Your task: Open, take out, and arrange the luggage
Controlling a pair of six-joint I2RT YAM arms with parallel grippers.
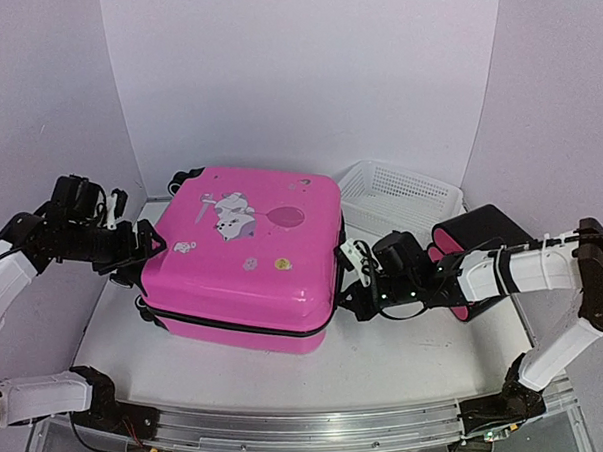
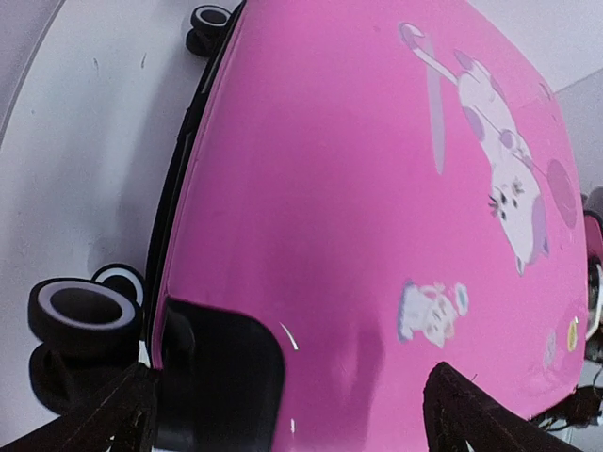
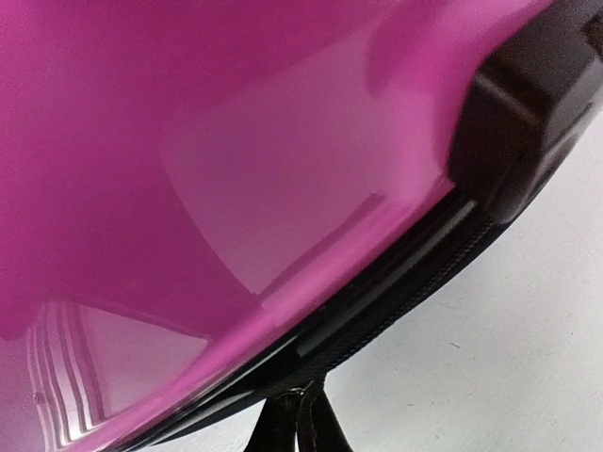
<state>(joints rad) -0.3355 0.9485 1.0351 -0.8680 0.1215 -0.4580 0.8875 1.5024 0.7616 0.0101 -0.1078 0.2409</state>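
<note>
The luggage [image 1: 248, 253] is a bright-pink hard-shell suitcase with cartoon stickers, lying flat in the middle of the table with its lid down. My left gripper [image 1: 147, 248] is open at the case's left end. In the left wrist view its two fingertips [image 2: 94, 414] straddle the black corner guard [image 2: 221, 377] and the pink shell [image 2: 377, 188], with nothing between them. My right gripper [image 1: 356, 284] is at the case's right side. Its fingers [image 3: 300, 424] are shut, tips against the black zip trim [image 3: 396, 292]. I cannot tell whether they pinch a zip pull.
A white mesh basket [image 1: 400, 192] stands at the back right. Black cases with pink ends [image 1: 477, 243] lie behind my right arm. Black wheels [image 2: 80, 315] stick out at the case's left end. White walls close in the back and sides.
</note>
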